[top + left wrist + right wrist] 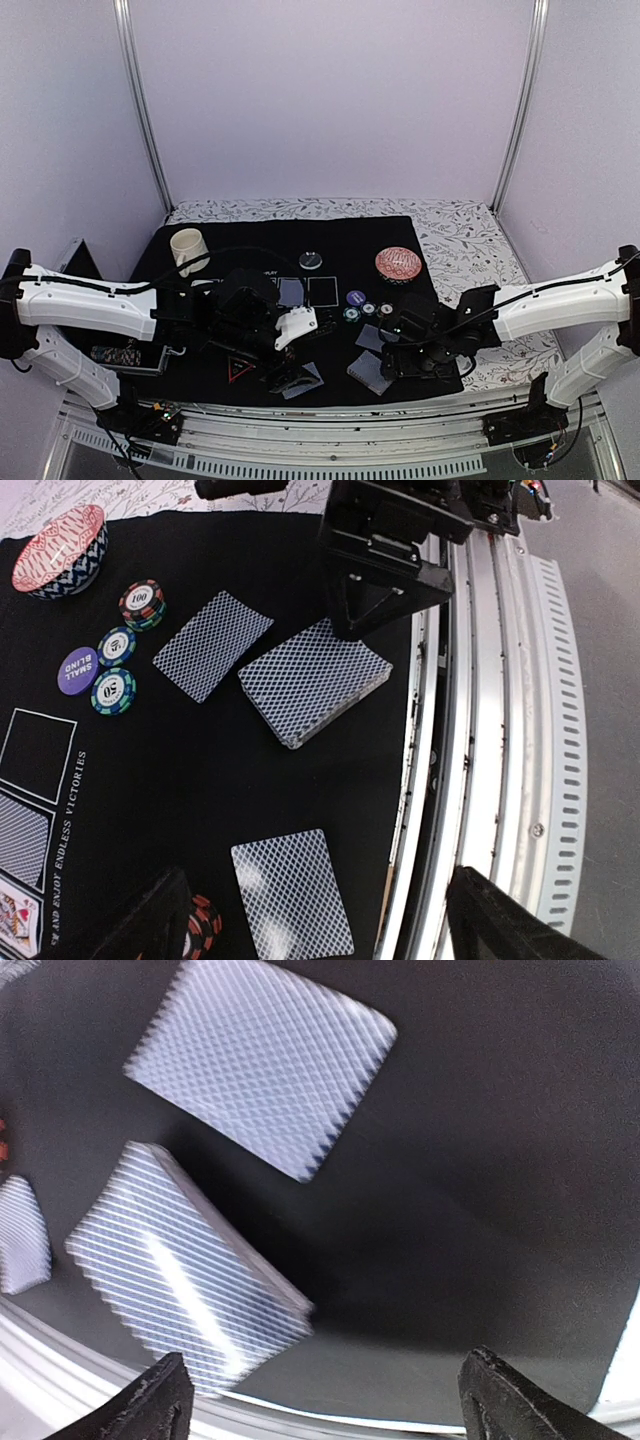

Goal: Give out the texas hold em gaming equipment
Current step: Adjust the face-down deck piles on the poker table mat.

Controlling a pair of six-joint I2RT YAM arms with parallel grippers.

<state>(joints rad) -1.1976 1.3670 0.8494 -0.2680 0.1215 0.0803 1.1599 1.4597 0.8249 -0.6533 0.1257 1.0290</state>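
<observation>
My left gripper [286,376] [320,930] is open and empty, low over a single blue-grey-backed card [293,892] near the mat's front edge; a red-and-black chip [205,925] lies by its left finger. My right gripper [397,352] [335,1410] is open and empty beside the card deck [370,372] [315,680] [185,1270]. Another single card [212,643] [262,1075] lies beyond the deck. Striped chips [142,602], a purple disc [78,670], a black disc [312,260] and the red-edged triangle marker [240,370] lie on the mat. No orange disc shows.
A cream mug [187,247] stands at the mat's back left and a red patterned bowl [398,263] [60,552] at the back right. The metal rail [500,730] runs along the table's front edge, right beside both grippers. More cards [20,840] lie in the printed squares.
</observation>
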